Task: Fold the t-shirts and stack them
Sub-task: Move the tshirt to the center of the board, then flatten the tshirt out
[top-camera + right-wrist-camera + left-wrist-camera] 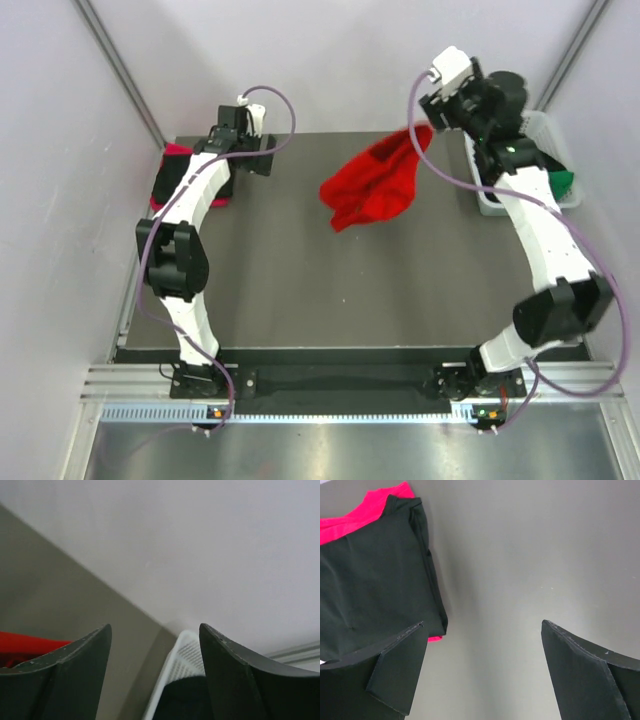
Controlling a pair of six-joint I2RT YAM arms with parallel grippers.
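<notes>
Left gripper (482, 622): fingers spread wide, nothing held, over bare table (300, 280) just beside the stack.
Stack: black t-shirt (375, 580) lying flat on the pinkish red t-shirt (365, 507), far-left corner.
Right gripper (155, 626): up by the basket (490, 205), fingers apart, gap empty.
Bright red t-shirt (375, 185): crumpled, far middle-right, one corner reaching toward the right gripper.
Green t-shirt (562, 182): in the basket.
</notes>
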